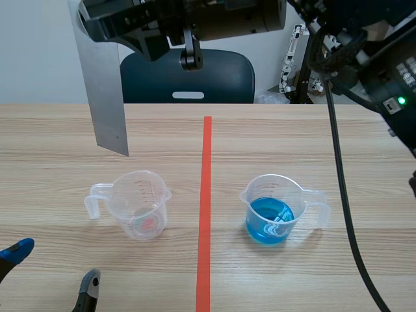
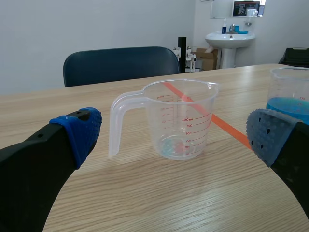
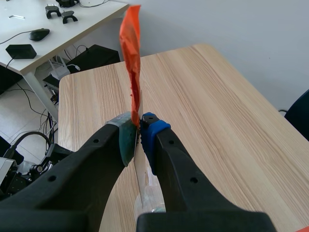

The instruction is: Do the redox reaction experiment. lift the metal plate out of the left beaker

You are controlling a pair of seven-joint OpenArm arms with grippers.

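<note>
In the scene view, the flat grey metal plate (image 1: 104,84) was seen hanging clear of the table, at about eleven o'clock of the clear plastic left beaker (image 1: 138,205). The grip itself was shown also in the right wrist view. There the right gripper (image 3: 139,130) was clamped on the plate, which was seen edge-on with an orange-red face.

In the left wrist view the left gripper (image 2: 176,130) was held low over the table with its blue-padded fingers spread wide. The left beaker stood ahead between them, with a pinkish trace at its base.

A second clear beaker of blue liquid (image 1: 276,211) stood at three o'clock of the first, across the orange-red tape line (image 1: 205,208). The pale wooden table (image 1: 292,143) was backed at twelve o'clock by a dark blue chair (image 1: 188,75). A white washbasin (image 2: 230,37) was seen only in the left wrist view.
</note>
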